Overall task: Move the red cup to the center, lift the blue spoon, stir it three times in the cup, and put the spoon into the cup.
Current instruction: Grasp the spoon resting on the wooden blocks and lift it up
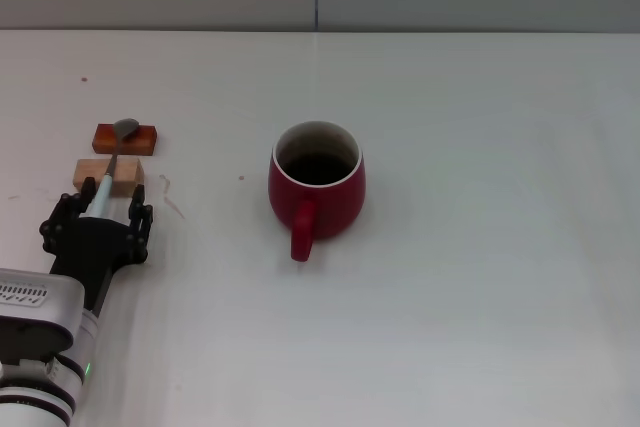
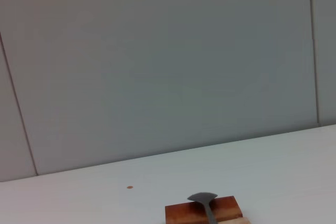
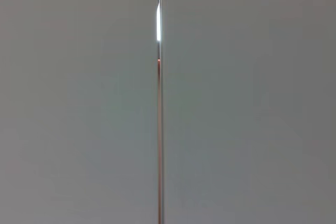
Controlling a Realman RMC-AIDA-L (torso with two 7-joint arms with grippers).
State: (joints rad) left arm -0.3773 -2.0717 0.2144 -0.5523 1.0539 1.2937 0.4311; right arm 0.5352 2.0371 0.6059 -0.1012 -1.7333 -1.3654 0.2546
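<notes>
The red cup [image 1: 317, 187] stands upright mid-bench [image 1: 480, 277], handle toward the robot. The spoon [image 1: 110, 162] lies across the red block [image 1: 127, 138] and tan block [image 1: 108, 175] at the left. The left gripper [image 1: 97, 217] spreads wide around the spoon's handle end. The right gripper is out of view.

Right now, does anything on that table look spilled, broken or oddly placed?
Nothing spilled or broken. The one unusual sight is the blue spoon, propped across two small wooden blocks, red and tan, with the left gripper at its handle. The red cup stands upright near the middle.
</notes>
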